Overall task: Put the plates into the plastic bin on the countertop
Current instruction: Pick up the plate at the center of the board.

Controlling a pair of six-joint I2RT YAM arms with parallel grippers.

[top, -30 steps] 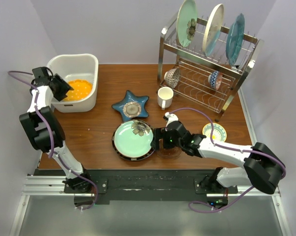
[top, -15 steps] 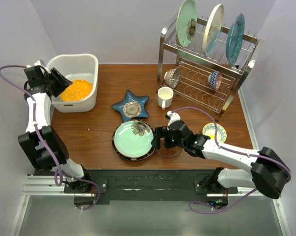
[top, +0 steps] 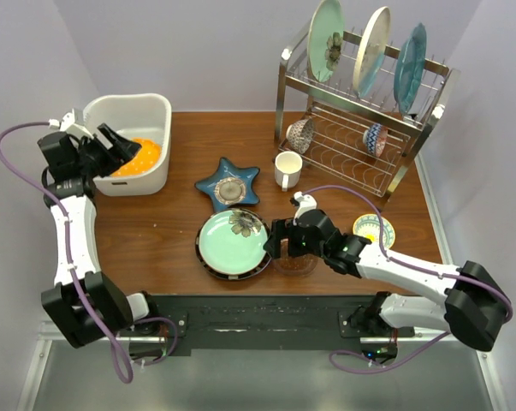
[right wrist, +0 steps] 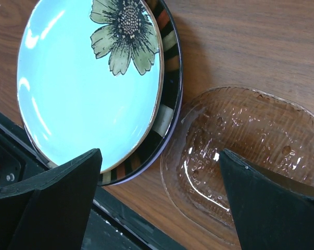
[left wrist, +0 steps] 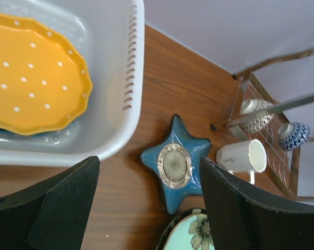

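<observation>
**A:** Where is the orange scalloped plate [left wrist: 34,78]?

**B:** It lies flat inside the plastic bin [left wrist: 130,78], which sits at the far left corner of the countertop [top: 155,231]. A bluish sliver shows under the plate's near edge. It may be another plate, but I can't be sure.

**A:** And the left gripper [left wrist: 149,166]?

**B:** It hovers at the bin's left edge with its fingers spread wide and nothing between them.

**A:** What about the right gripper [right wrist: 159,156]?

**B:** That one is also spread wide and empty. It hangs low over the spot where the pale green flower plate [right wrist: 89,78] meets a clear glass dish [right wrist: 245,156]. The green plate is stacked on a black-rimmed plate [right wrist: 170,94] near the front edge of the counter.

**A:** What else is out?

**B:** The blue star dish [top: 229,184] rests on the wood between the bin and a white mug [top: 287,169]. Three plates [top: 373,47] stand upright on the top tier of the wire rack [top: 360,128] at the far right.
</observation>
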